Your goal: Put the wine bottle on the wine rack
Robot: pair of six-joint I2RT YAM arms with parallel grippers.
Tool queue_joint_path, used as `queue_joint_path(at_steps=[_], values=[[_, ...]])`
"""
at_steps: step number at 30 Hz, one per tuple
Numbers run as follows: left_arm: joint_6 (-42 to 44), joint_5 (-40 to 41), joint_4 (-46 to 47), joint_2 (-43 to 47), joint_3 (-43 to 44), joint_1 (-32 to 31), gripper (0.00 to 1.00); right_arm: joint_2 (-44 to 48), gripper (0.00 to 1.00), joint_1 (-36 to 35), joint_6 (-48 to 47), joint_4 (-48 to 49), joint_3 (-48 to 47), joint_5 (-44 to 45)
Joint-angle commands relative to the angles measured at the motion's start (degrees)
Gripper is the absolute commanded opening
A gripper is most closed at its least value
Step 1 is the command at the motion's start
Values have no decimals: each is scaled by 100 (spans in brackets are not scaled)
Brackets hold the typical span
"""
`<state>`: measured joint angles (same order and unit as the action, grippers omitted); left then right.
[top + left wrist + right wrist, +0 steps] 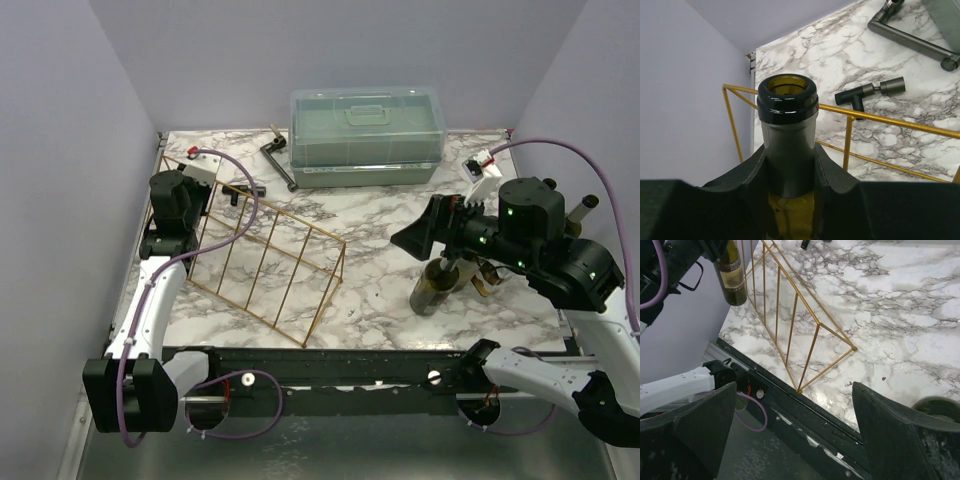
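Two wine bottles, one wine rack [262, 258]. First bottle [788, 125]: neck clenched in left fingers [751, 175], aloft by rack's left end (contact unclear). Second bottle [434, 286]: upright on counter [390, 225], right fingers [705, 425] spread, empty.

We can make out one label [733, 266] only, dark with pale lettering, on the wine bottle [735, 294] beside the wine rack [817, 322] — too blurred to read.

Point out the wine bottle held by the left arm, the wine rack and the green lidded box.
wine bottle [788, 145]: left wrist view, on the foil-wrapped neck.
wine rack [850, 118]: left wrist view, where an upright meets the top bar.
green lidded box [365, 150]: top external view, on the front wall.
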<state>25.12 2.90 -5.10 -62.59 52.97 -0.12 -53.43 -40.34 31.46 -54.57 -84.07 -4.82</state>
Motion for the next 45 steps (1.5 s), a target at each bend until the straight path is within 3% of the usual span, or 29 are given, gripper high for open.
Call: queue_joint_path(at_steps=[1,12,18,28,41,45], values=[[364,-666,1372,378,-339,126,0,-249,100,-27,53,-250,-382,-144],[246,-490,2012,483,-799,126,0,-453,100,-26,430,33,-218,-510],[63,95,2564,434,-1208,138,0,-405,100,-24,582,-5,-122,-574],[-204,393,2914,245,-1458,143,0,-186,100,-26,885,401,463,-885],[-288,882,3111,81,-1603,144,0,-254,100,-27,744,383,530,-881],[-379,885,3147,50,-1617,144,9,-321,100,-24,704,463,589,-893]])
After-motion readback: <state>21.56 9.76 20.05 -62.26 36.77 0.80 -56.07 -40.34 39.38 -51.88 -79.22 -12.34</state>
